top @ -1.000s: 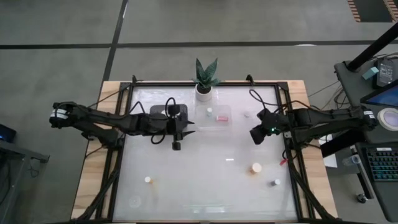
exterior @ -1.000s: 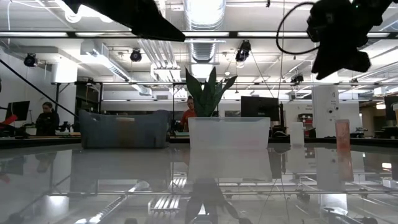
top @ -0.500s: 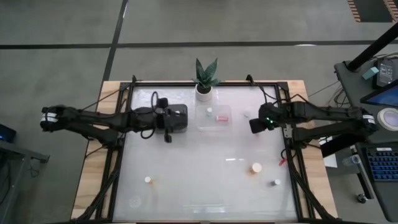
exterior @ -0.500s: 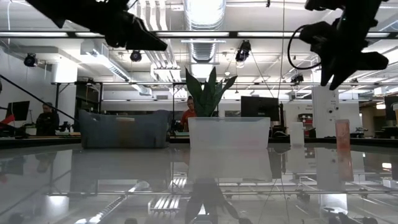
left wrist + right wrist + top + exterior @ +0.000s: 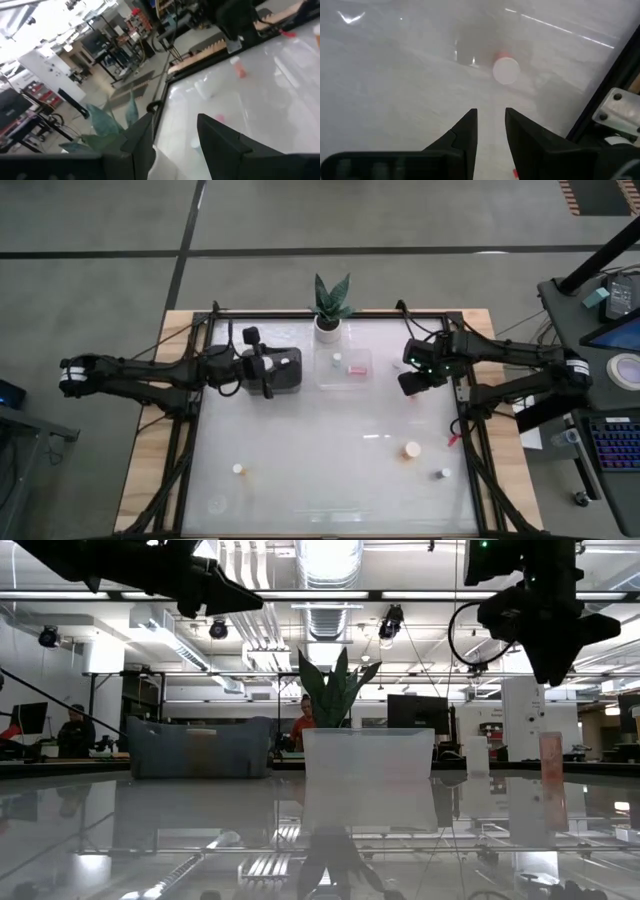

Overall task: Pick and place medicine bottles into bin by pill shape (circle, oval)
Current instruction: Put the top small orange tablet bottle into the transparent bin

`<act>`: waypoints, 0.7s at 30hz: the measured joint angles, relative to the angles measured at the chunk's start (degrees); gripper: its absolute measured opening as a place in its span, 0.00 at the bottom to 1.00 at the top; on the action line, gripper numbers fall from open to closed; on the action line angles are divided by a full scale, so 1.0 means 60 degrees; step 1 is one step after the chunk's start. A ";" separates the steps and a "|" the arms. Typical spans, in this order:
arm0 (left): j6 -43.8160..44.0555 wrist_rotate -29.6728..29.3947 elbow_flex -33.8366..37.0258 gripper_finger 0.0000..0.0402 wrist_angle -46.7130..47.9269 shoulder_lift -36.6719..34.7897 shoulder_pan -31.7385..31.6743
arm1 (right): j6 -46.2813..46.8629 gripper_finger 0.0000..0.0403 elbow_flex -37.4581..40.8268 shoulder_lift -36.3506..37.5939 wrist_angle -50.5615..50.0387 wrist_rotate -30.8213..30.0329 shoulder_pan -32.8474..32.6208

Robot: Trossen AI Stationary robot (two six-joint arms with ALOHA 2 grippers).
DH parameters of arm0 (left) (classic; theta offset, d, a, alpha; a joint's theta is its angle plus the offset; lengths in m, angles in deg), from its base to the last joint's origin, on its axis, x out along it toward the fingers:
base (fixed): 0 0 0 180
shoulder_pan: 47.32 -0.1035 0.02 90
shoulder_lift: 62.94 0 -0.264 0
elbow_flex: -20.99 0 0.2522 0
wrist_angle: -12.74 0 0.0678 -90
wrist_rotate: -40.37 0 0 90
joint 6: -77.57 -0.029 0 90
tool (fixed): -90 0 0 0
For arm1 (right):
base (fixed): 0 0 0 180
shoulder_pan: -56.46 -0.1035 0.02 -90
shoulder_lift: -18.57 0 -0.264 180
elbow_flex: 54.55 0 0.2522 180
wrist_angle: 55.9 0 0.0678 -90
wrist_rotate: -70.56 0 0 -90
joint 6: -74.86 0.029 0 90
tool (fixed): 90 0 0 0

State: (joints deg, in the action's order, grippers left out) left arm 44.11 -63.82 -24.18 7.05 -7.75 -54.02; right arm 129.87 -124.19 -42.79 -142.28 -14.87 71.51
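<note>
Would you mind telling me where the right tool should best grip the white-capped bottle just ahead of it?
Probably by the sides just under the white cap, coming straight down from above. The bottle appears to stand upright with its round cap facing up, nothing close around it, and the right tool, narrowly open, already points at it.

- Glossy white tabletop (image 5: 330, 450) framed in pale wood.
- Small white-capped medicine bottles (image 5: 412, 449), some amber-orange or pink-red, others whitish.
- Green spiky potted plant (image 5: 330, 298) in a white pot.
- Clear plastic bin (image 5: 343, 366) with pink contents.
- Dark grey fabric bin (image 5: 285, 370).
- Black robot arms (image 5: 150, 372).
</note>
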 joint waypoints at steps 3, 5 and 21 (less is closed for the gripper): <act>-0.0050 -0.0004 -0.0027 0.34 0.0012 -0.0072 -0.0017 | -0.0090 0.21 0.0102 -0.0110 -0.0005 -0.0003 0.0000; -0.0131 -0.0001 -0.0027 0.34 0.0057 -0.0129 -0.0015 | -0.0084 0.22 0.0224 -0.0117 0.0020 -0.0003 0.0009; 0.0271 -0.0200 -0.0027 0.34 0.0158 -0.0152 -0.0017 | -0.0177 0.58 0.1557 -0.0110 0.1559 -0.0364 0.0428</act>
State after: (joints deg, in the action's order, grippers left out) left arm 45.74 -65.03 -24.34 8.00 -8.66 -54.13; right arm 128.81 -114.85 -43.45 -132.92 -17.05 74.07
